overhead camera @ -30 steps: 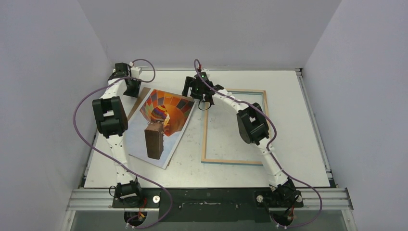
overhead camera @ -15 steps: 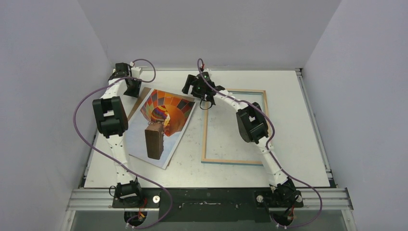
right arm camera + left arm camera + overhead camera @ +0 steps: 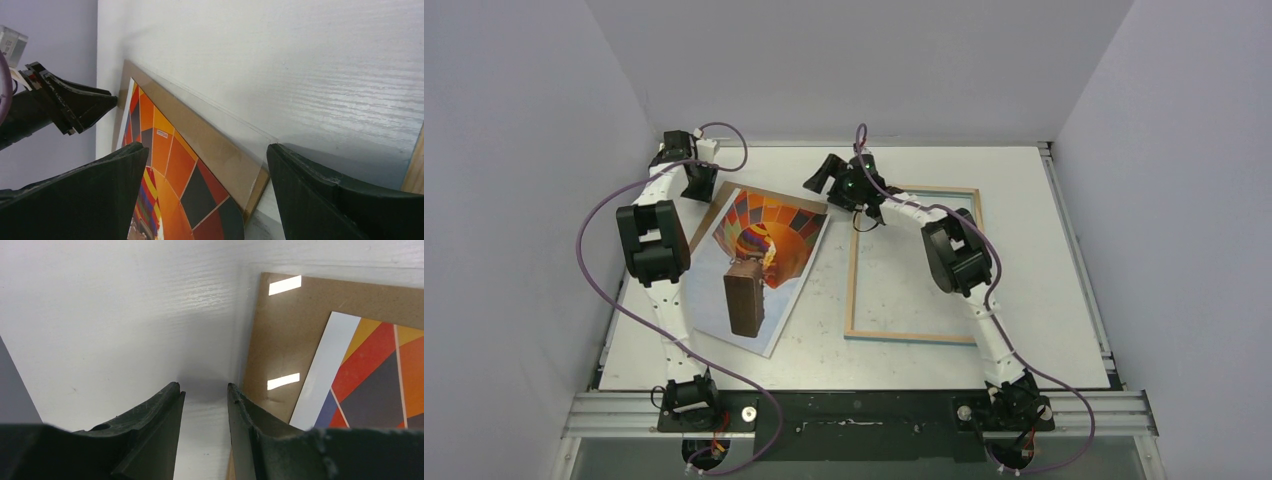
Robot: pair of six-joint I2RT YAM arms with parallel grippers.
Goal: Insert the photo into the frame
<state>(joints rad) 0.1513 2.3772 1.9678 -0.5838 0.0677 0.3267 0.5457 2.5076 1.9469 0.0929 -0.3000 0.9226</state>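
Note:
The photo [image 3: 764,250], a hot-air balloon print, lies on the brown backing board at the table's left. The frame [image 3: 852,270] lies wooden side up to its right, apart from it. My left gripper [image 3: 699,188] sits at the stack's far left corner. In the left wrist view [image 3: 204,389] it is open by a narrow gap, its right finger against the board's edge [image 3: 280,335], with the photo [image 3: 370,375] beyond. My right gripper [image 3: 816,180] hovers wide open and empty over the stack's far right corner [image 3: 207,150], above the photo [image 3: 170,165] and the board [image 3: 220,145].
A brown basket is printed on the photo's near half. A clear sheet [image 3: 235,125] overlaps the board's far edge. The left gripper [image 3: 75,102] shows in the right wrist view. The frame's wooden edge [image 3: 416,170] is at that view's right. Grey walls enclose the table.
My right gripper has swung slightly right and back at the photo's far right corner. The photo stack has shifted a little. The left arm has not moved.

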